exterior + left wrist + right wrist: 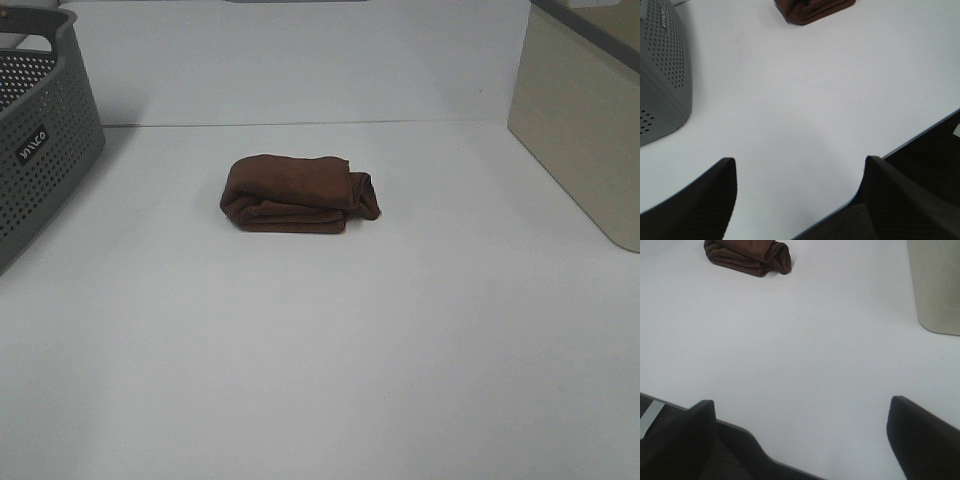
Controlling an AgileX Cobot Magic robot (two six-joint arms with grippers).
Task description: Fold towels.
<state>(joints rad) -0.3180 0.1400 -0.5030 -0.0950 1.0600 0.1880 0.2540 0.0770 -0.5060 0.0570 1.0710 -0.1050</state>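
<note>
The dark reddish-brown towel (297, 194) lies folded in a small thick bundle near the middle of the white table (320, 350). It also shows in the left wrist view (812, 9) and in the right wrist view (747, 254), far from both grippers. My left gripper (797, 197) is open and empty over the table's near edge. My right gripper (802, 440) is open and empty, also at the near edge. Neither arm shows in the exterior high view.
A grey perforated basket (35, 130) stands at the far left and also shows in the left wrist view (662, 75). A beige bin (585, 120) stands at the far right and shows in the right wrist view (935, 285).
</note>
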